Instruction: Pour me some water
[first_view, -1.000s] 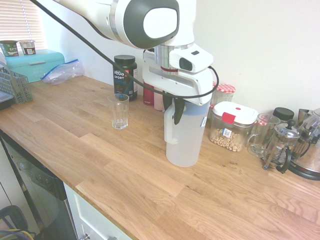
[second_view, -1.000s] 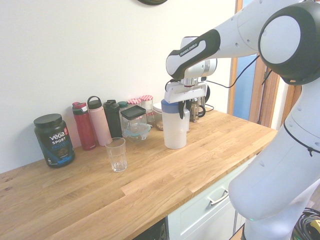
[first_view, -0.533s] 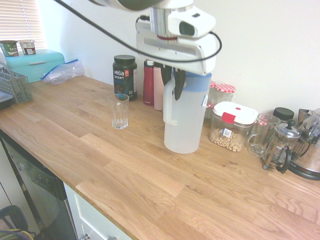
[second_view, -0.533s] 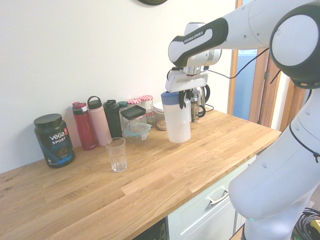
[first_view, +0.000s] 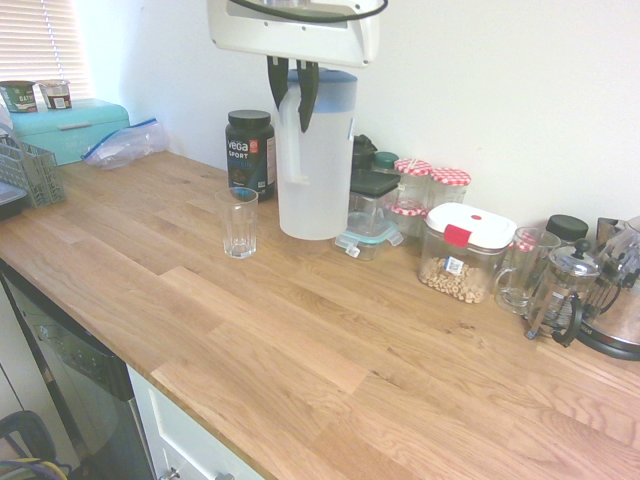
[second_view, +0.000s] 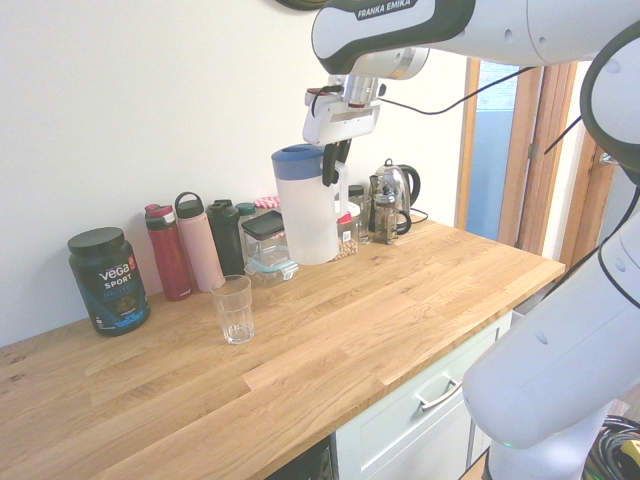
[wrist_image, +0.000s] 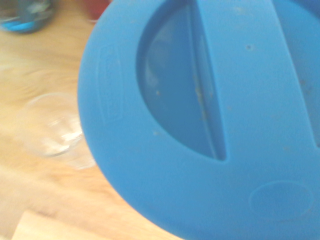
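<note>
You had the jug (first_view: 318, 160) with its blue lid (wrist_image: 210, 115) lifted clear of the tabletop (first_view: 300, 340), upright, near the empty glass (first_view: 238, 222) and in front of the bottles, the end effector (first_view: 292, 95) clamped on its handle.

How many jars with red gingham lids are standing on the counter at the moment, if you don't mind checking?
3. Two red-lidded jars and a third one with its lid lower down stand at the wall, between the pitcher and the cereal container. Others may be hidden behind the pitcher.
</note>
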